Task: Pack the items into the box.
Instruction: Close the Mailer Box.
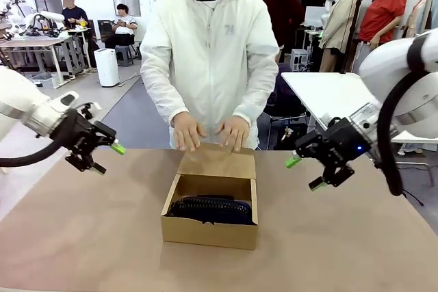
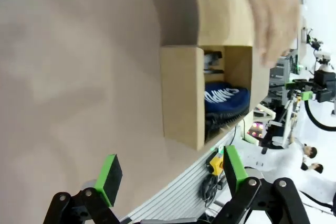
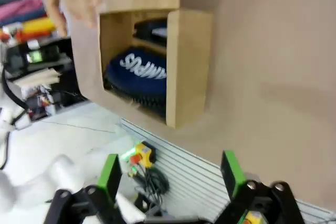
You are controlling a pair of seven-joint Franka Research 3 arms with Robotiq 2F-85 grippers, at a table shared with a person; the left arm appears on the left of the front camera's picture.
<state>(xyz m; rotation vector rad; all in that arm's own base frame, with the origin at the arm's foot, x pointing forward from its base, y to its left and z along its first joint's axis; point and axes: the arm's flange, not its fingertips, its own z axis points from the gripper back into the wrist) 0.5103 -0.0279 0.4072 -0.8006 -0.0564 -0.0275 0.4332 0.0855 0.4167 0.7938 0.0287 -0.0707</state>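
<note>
In one box [image 1: 209, 232] — one navy pouch [image 1: 211, 208]

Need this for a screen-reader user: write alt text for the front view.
An open brown cardboard box sits on the table with a navy pouch inside, and a person in a white jacket has both hands at its folded-back flap. The left pincer and right pincer hover open either side, holding nothing.

In front of me a brown table [image 1: 82, 237] spans the lower frame. Beyond it I see grey floor [image 1: 130, 111]. At upper left a white cylinder [image 1: 107, 67] stands beside a workbench [image 1: 41, 44], and a white table [image 1: 328, 97] sits at right.
</note>
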